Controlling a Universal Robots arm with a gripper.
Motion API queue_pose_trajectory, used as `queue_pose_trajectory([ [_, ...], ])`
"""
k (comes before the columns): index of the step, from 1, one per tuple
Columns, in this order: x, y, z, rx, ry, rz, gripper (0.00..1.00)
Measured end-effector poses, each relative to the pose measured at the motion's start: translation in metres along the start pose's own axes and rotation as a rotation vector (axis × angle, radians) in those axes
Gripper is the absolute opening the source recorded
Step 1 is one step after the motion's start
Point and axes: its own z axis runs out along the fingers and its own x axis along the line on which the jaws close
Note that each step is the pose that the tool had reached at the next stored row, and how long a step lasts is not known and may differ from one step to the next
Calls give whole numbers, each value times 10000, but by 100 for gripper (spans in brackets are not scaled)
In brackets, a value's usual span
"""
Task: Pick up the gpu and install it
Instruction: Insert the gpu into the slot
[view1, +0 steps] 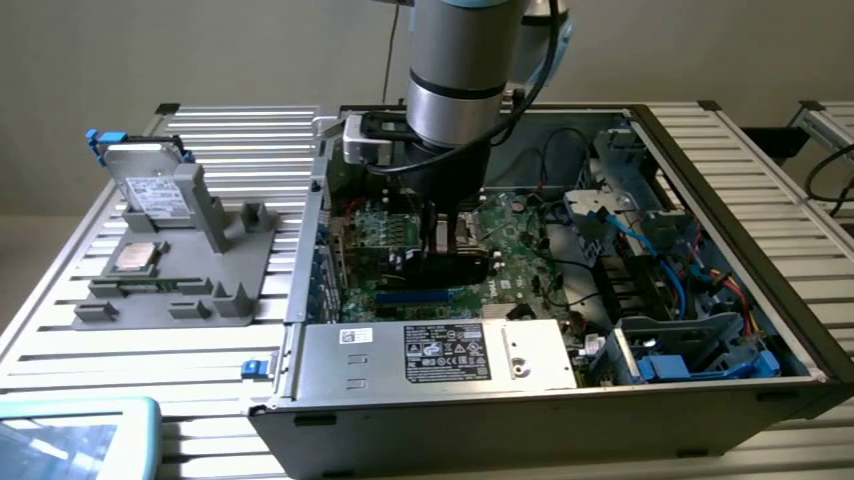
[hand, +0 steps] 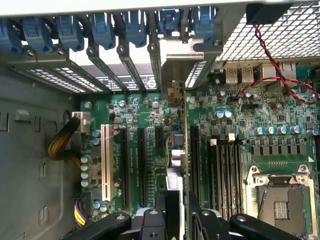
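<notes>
The gripper (hand: 177, 212) clasped the gpu (hand: 175, 152) edge-on — long axis toward the rear slots (hand: 125, 60), silver bracket (hand: 173, 75) foremost; power-supply label (view1: 447, 352) unreadable.

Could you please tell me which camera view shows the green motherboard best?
The wrist view: the green motherboard lies face-on, its black slots and silver socket frame plain. The exterior view shows patches beside the grey arm.

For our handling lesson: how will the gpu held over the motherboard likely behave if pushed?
The gpu is probably stiff: it runs straight from the gripper to its metal bracket. Thin and gripped near its middle, it may pivot if nudged sideways.
</notes>
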Motion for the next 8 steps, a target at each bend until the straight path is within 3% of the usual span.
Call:
queue_pose_trajectory([
  [8, 0, 21, 39, -12, -1, -3, 27],
])
